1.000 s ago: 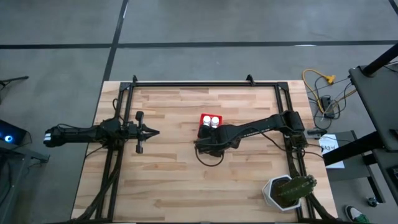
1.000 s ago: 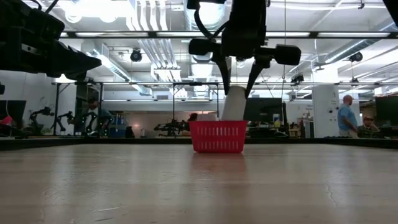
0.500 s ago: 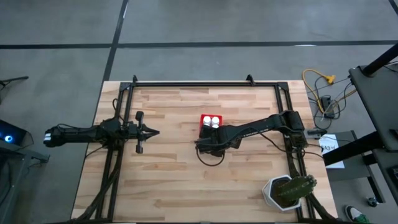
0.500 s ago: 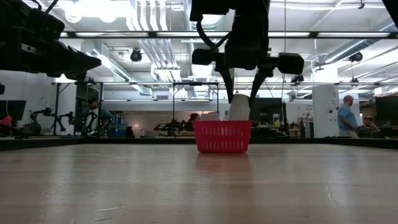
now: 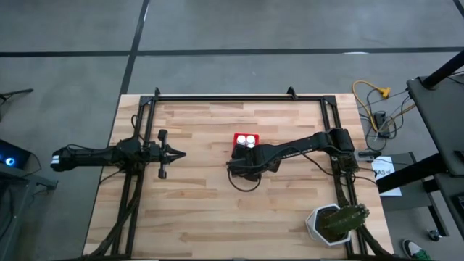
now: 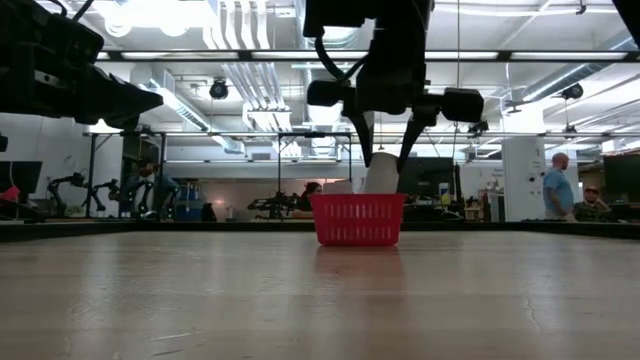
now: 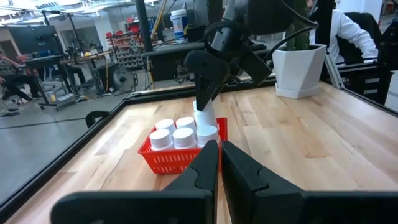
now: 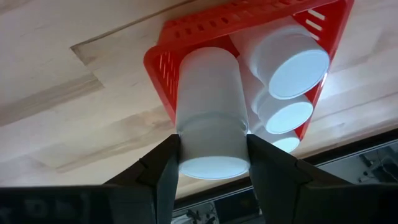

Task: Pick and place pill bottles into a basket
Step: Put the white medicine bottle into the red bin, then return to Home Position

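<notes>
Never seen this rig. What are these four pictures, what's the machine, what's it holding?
It is a robot with two dark arms at a wooden table, each ending in a two-finger tool. One camera looks straight down, one sits at table height, and one rides on each wrist. The right tool is opening around a white pill bottle and has it over the red basket, partly inside. Other bottles already stand in the basket. The left tool waits shut at the table's left side. A potted plant stands at the right front corner.
</notes>
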You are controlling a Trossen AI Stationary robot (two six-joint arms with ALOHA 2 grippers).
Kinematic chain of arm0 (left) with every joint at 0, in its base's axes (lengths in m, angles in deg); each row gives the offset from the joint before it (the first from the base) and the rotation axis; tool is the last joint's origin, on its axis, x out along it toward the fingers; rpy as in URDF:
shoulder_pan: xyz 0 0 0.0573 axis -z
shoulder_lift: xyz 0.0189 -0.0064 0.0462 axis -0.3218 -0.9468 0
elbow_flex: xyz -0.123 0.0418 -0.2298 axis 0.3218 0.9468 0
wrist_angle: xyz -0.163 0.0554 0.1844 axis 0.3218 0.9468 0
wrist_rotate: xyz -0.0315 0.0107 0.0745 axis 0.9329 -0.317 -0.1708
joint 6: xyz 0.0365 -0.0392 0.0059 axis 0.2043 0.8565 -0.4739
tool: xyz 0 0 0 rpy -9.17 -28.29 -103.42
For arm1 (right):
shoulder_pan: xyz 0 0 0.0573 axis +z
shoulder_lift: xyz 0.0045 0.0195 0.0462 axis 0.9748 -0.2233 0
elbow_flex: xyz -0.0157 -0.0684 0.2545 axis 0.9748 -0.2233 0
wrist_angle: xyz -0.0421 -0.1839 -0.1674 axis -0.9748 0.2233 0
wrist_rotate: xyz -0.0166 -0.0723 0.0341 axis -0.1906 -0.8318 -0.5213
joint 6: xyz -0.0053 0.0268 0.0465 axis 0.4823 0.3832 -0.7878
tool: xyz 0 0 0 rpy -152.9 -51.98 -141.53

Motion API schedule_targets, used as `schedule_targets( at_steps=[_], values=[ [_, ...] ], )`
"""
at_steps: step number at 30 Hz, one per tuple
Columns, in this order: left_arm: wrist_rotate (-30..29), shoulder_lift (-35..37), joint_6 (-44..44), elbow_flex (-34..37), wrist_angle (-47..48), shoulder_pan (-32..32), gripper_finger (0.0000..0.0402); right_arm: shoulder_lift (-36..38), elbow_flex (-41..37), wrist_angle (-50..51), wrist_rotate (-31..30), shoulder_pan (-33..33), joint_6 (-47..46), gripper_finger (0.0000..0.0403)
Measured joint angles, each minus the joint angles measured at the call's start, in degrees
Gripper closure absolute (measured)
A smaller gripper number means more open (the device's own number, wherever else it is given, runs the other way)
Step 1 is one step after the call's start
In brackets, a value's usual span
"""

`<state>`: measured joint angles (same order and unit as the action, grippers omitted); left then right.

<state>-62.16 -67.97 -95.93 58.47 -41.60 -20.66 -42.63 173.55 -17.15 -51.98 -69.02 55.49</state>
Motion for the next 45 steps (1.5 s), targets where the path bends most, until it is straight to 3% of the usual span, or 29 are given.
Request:
schedule_targets(
  at_steps=[16, 21, 32, 41, 43, 45],
  values=[
    [0.0, 0.02, 0.0, 0.0, -0.02, 0.0, 0.04, 0.0, 0.0, -0.14, 0.01, 0.01, -2.49, 0.0239],
    [0.0, 0.0, 0.0, 0.0, -0.02, 0.0, 0.04, 0.0, -0.02, 0.2, 3.58, -0.02, -2.88, 0.0238],
    [0.0, 0.04, 0.0, 0.0, 0.0, 0.0, 0.04, 0.0, -0.02, 0.11, 3.69, -0.22, -5.03, 0.0183],
    [-0.02, -0.02, 0.0, 0.0, 0.0, 0.02, 0.04, 0.94, 0.4, 0.16, 1.16, -0.26, -10.04, 0.0175],
    [0.0, 0.02, 0.01, 0.0, 0.02, 0.0, 0.04, 2.05, 0.52, 0.12, 3.93, -0.24, -11.77, 0.0176],
    [0.01, 0.0, 0.02, 0.0, -0.01, 0.0, 0.04, 3.7, 0.57, -1.06, 10.62, -0.55, -13.87, 0.018]
  ],
)
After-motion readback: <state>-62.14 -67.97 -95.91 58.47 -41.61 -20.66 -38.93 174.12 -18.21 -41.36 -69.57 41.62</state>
